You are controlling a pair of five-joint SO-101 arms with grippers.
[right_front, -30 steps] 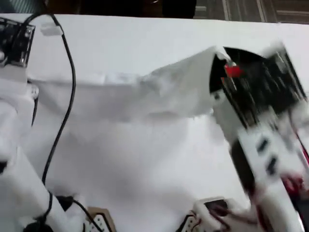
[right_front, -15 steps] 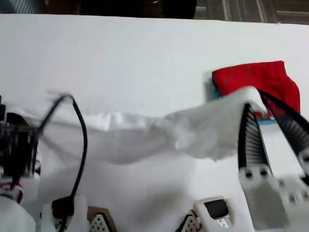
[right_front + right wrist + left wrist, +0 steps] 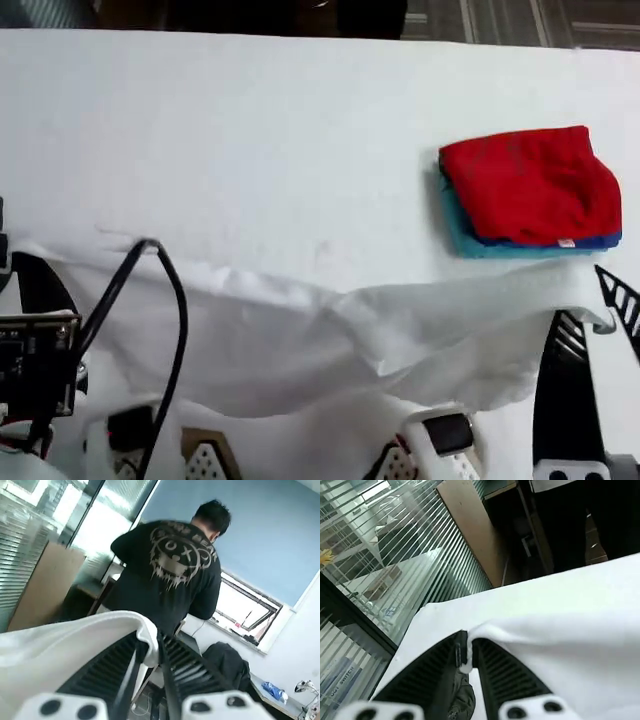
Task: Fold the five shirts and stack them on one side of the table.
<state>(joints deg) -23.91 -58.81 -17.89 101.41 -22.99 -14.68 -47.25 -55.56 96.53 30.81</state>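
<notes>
Right now the left gripper (image 3: 466,652) is pinched tight on one edge of the white shirt (image 3: 330,330), a tuft of cloth poking out between its all-but-closed jaws, over the near left side of the table (image 3: 250,120). From there the shirt runs stretched along the near edge, sagging in the middle, to the right gripper (image 3: 150,647), which is clamped just as tightly on the other end. Just beyond that end, apart from the white cloth, sits a folded stack (image 3: 468,240), a red shirt (image 3: 530,185) on top of teal and blue ones.
</notes>
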